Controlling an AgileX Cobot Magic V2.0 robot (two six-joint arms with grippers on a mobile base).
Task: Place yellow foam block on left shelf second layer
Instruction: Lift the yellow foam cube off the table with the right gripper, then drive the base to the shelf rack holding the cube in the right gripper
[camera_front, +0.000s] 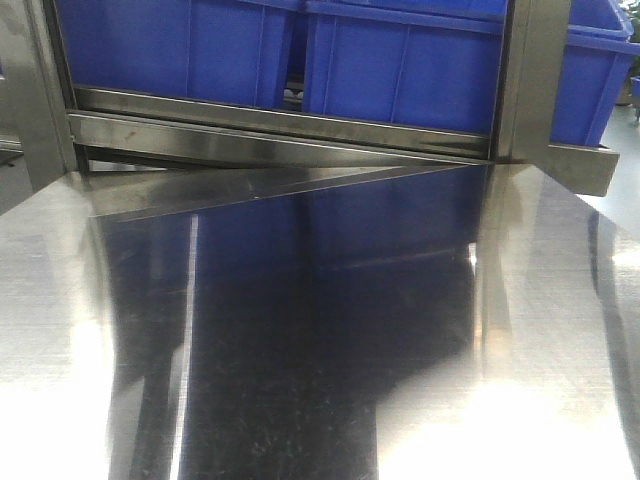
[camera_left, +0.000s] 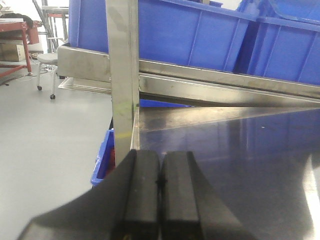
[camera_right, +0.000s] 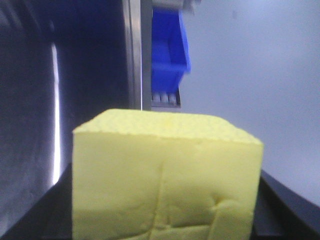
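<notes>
The yellow foam block fills the lower half of the right wrist view, bright yellow with creases pressed into its near face. My right gripper is shut on it, with dark fingers showing at both of its sides. In the left wrist view my left gripper is shut, its two black pads pressed together with nothing between them, hanging over the near left corner of a shiny steel shelf surface. Neither gripper nor the block appears in the front view.
Large blue bins stand on a steel rail at the back of the steel surface. An upright steel post rises at its left corner, with another blue bin below. A post and a blue bin lie beyond the block.
</notes>
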